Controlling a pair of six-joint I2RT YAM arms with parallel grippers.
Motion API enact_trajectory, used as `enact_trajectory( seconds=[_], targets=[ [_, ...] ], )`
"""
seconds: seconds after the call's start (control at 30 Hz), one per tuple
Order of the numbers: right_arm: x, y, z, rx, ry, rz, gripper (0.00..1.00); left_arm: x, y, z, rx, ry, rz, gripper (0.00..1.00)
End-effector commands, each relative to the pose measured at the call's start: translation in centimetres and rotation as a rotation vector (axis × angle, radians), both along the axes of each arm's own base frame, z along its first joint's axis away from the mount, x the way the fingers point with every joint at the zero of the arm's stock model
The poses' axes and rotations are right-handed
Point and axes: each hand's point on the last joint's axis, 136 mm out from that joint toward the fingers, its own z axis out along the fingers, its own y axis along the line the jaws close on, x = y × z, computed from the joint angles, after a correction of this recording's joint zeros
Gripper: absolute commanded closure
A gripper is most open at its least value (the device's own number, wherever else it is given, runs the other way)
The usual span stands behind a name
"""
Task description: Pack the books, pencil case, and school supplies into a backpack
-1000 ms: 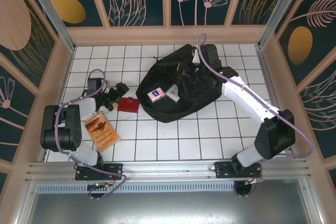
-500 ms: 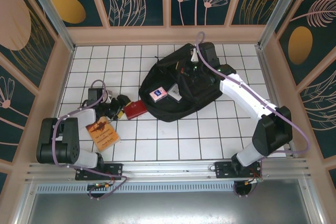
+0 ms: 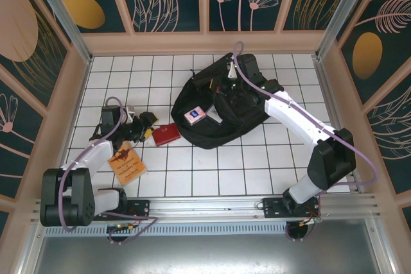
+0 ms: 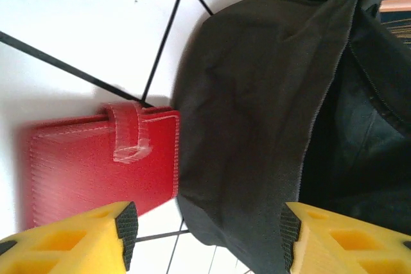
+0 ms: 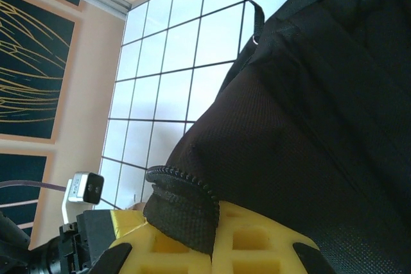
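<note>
Farthest left, we see the orange booklet [image 3: 126,162] lying flat on the white tiled table [image 3: 212,171], on the near side of the left arm's wrist. Next comes the left gripper [image 4: 205,235], low over the tiles, its yellow fingers [image 4: 77,239] standing partly apart with nothing pinched between them. The red pencil case [image 4: 103,165] lies just beyond the fingertips, ahead of the left finger, with its strapped edge turned away from the fingers. The case's far edge sits right against the backpack [image 3: 225,104], whose black fabric reaches across in front of the other finger. The backpack sprawls over the middle of the table, and a pink-white card [image 3: 194,115] with a blue patch rests on its near-left part. Rightmost, the right gripper [image 5: 202,242] is at the backpack's upper part, clamped tight on a fold of its fabric edged with zip teeth.
</note>
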Motion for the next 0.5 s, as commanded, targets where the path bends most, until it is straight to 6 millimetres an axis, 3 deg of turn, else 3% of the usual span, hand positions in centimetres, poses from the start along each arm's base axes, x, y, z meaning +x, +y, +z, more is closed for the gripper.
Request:
enact_trajectory(
  seconds=[0.0, 0.13, 0.3, 0.4, 0.47],
  targets=[
    [0.3, 0.3, 1.3, 0.022, -0.020, -0.015, 1.00, -0.4, -0.7, 0.2, -0.064, -0.009, -0.001, 0.37],
    [0.3, 0.4, 1.1, 0.021, -0.016, -0.014, 1.00, -0.6, -1.0, -0.3, -0.097, -0.033, 0.007, 0.36],
    [0.1, 0.3, 0.8, 0.011, -0.013, -0.014, 1.00, -1.0, 3.5, -3.1, 0.252, 0.093, 0.118, 0.23],
    [0.0, 0.3, 0.5, 0.009, -0.010, -0.012, 1.00, -1.0, 4.5, -3.2, 0.313, 0.101, 0.139, 0.18],
    [0.0, 0.3, 0.2, 0.010, -0.002, -0.010, 1.00, -1.0, 4.1, -4.0, 0.294, 0.119, 0.119, 0.19]
  ],
)
